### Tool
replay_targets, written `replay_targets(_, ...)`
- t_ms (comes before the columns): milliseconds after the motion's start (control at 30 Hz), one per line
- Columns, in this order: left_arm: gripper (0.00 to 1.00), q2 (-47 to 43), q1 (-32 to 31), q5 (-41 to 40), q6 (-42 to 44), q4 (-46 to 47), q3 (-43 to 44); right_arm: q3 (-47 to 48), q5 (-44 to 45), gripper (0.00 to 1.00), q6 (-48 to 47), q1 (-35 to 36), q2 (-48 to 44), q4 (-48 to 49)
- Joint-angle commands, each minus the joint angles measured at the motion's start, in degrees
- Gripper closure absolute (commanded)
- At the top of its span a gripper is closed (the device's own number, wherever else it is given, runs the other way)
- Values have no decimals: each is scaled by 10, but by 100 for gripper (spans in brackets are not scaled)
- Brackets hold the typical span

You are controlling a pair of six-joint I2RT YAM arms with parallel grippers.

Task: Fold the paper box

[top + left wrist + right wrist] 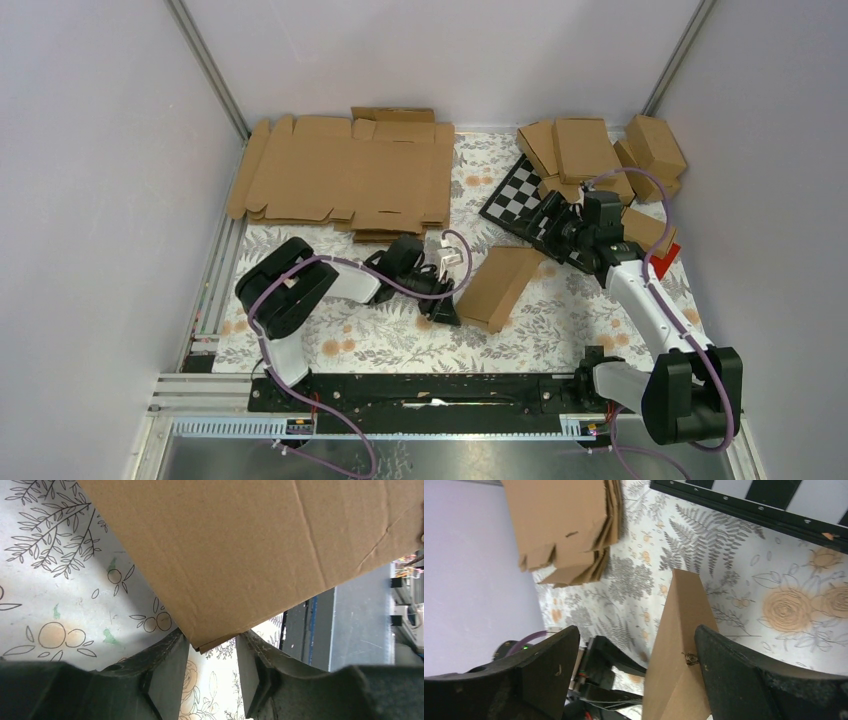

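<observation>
The paper box is a slim brown carton lying on the flowered mat at the table's middle. My left gripper is at its near-left corner, jaws open. In the left wrist view the box fills the top, and its corner pokes between the tips of my left gripper with small gaps either side. My right gripper hovers at the box's far-right end. In the right wrist view, my right gripper is wide open, and the box stands between the jaws, close to the right finger.
A stack of flat brown blanks lies at the back left and also shows in the right wrist view. Several folded boxes are piled at the back right. A chequered board and a red block lie near the right arm.
</observation>
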Motion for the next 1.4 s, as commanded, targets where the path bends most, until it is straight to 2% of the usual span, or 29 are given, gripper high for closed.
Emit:
replay_targets(0,53,26,15,-3,-43,69,43,12,-99,10,104,17,0,-34)
replay_targets(167,48,27,32,9,-72,98,33,34,-40,11,160,51,20,-32)
replay_targets(433,45,25,54,26,-110,141,11,110,105,13,258,128,80,-34)
replay_targets(500,45,17,56,23,-111,145,7,137,160,14,287,143,99,-67)
replay_targets(567,39,2,57,12,-111,155,-4,153,203,15,310,152,110,-75)
replay_targets(667,27,-41,58,-41,-94,163,-34,162,235,16,347,163,130,-69)
replay_targets(900,16,-150,59,-178,-55,176,-105,190,243,17,359,189,186,-60)
replay_targets(967,2,-183,57,-202,-50,197,-131,195,249,17,364,194,197,-60)
replay_targets(1067,1,-246,38,-264,-18,201,-167,204,253,17,368,197,210,-59)
replay_targets(1233,1,-326,-74,-420,91,229,-215,229,250,17,368,207,234,-56)
replay_targets(1367,1,-349,-117,-458,120,254,-237,244,253,17,368,211,245,-55)
